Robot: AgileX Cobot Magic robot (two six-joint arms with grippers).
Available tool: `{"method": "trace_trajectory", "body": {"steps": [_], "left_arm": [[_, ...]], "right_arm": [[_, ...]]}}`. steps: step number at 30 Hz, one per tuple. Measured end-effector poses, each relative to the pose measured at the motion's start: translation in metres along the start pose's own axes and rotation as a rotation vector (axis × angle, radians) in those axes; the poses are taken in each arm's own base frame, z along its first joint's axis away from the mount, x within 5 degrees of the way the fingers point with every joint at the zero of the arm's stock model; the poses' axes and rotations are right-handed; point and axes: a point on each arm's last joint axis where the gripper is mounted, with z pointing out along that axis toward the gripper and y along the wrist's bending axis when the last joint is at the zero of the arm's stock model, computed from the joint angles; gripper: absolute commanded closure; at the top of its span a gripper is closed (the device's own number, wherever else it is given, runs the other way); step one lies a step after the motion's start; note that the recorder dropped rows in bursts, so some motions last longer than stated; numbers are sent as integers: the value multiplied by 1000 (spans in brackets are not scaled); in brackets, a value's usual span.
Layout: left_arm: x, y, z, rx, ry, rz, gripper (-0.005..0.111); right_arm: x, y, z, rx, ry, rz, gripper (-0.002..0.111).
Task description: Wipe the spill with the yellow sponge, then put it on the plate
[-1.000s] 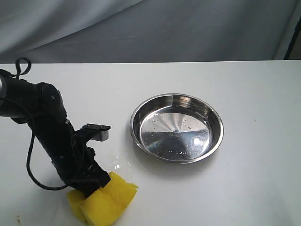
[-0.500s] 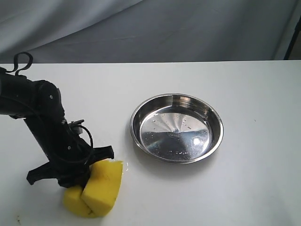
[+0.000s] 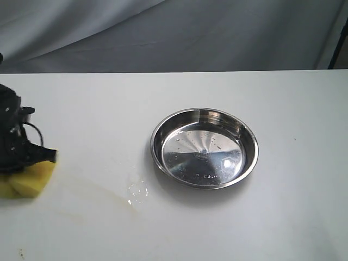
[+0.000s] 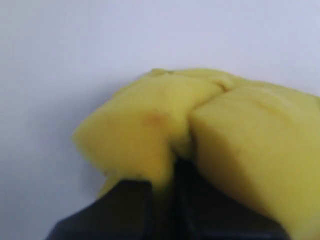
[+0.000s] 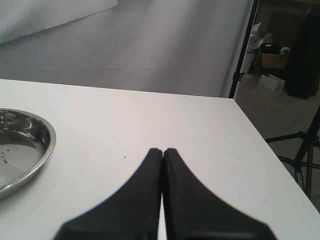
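Note:
The yellow sponge [image 3: 30,180] sits at the far left edge of the table, squeezed and folded between the fingers of my left gripper [image 3: 24,163]. Up close in the left wrist view, the sponge [image 4: 150,120] bulges on both sides of the left gripper [image 4: 172,172], which is shut on it. The spill [image 3: 137,191] shows as small clear droplets with faint brownish streaks running left from them. The steel plate [image 3: 154,142] stands right of the spill with nothing in it. My right gripper [image 5: 162,151] is shut on nothing above bare table, with the plate's rim [image 5: 47,145] to one side.
A grey cloth backdrop [image 3: 174,32] hangs behind the table. The right wrist view shows the table's far edge [image 5: 150,91], with a dark stand [image 5: 240,55] and boxes on the floor beyond it.
My left gripper has swept the sponge from the front of the table, near the droplets, out to the far left edge. A faint smear and droplets now lie uncovered.

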Motion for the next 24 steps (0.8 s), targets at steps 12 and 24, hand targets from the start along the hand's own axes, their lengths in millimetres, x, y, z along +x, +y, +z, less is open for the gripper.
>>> {"method": "trace_trajectory", "body": {"steps": [12, 24], "left_arm": [[-20, 16, 2, -62, -164, 242, 107], [-11, -18, -30, 418, -210, 419, 107]], "right_arm": [[0, 0, 0, 0, 0, 0, 108], [0, 0, 0, 0, 0, 0, 108]]}}
